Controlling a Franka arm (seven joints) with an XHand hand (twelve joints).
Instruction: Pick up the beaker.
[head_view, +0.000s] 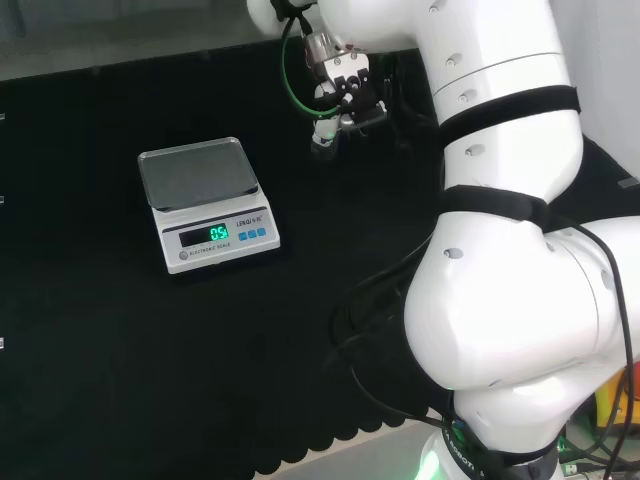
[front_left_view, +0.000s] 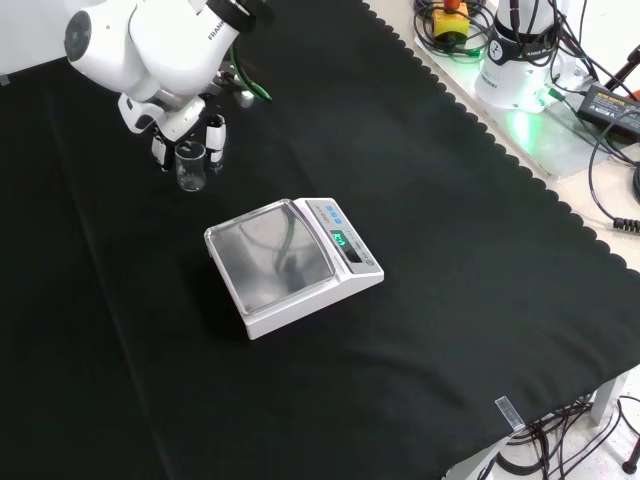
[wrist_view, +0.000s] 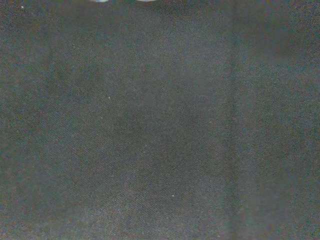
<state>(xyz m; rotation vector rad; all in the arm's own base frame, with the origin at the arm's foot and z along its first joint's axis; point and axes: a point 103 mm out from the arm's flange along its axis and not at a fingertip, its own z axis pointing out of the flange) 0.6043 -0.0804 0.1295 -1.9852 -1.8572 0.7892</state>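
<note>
While the hand (front_left_view: 185, 135) hangs low over the black cloth (front_left_view: 420, 200) of the worktop, its fingers (front_left_view: 214, 135) point downward on either side of a small clear beaker (front_left_view: 192, 168). From the front, the beaker stands upright on the cloth between them, its rim at the fingertips; whether they touch the glass, I cannot tell. From the head view the hand (head_view: 340, 100) sits right of a white scale (head_view: 208, 205), well apart from it. Up close at the wrist, dark cloth (wrist_view: 160, 130) lies beneath.
</note>
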